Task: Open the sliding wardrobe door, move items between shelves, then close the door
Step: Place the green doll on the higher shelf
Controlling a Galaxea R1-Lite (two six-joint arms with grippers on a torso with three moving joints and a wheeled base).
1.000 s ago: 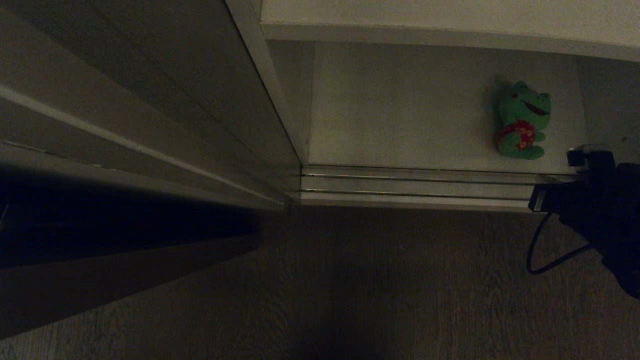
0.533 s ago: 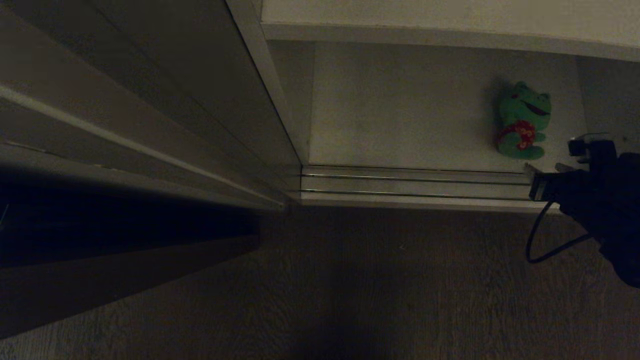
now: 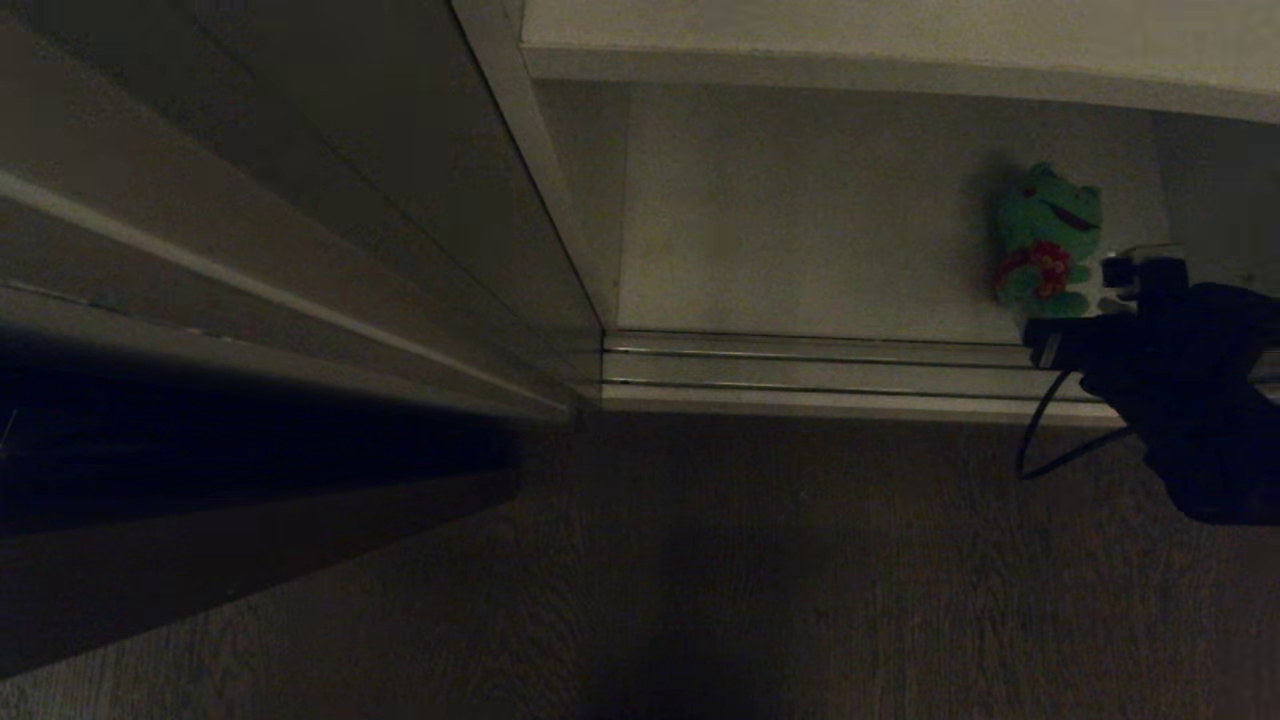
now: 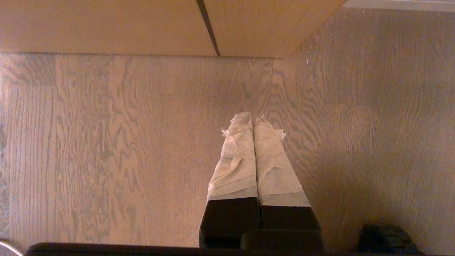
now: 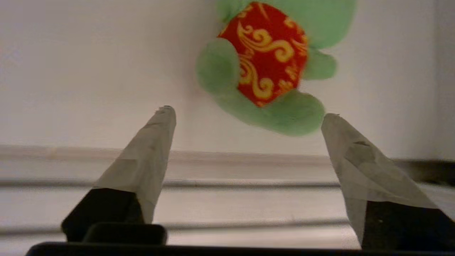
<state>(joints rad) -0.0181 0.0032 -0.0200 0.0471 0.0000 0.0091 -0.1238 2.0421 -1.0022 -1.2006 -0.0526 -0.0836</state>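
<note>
1 plush toy, a green frog [image 3: 1045, 240] in red patterned clothing, is seen lying on the white bottom shelf [image 3: 800, 230] of the wardrobe, toward its right end and just behind the floor tracks [image 3: 800, 368]. The sliding wardrobe door [image 3: 300, 200] is drawn over to the left, so that the right compartment is left uncovered. The right gripper [image 5: 249, 117] is held over the tracks just near of the frog, its 2 taped fingers [image 5: 149, 142] spread wide on either side of the toy's lower end, with nothing grasped and no contact clearly shown. The left gripper [image 4: 253, 122] is pointed down at the wooden floor [image 4: 106, 142], its 2 fingers pressed together and holding nothing.
</note>
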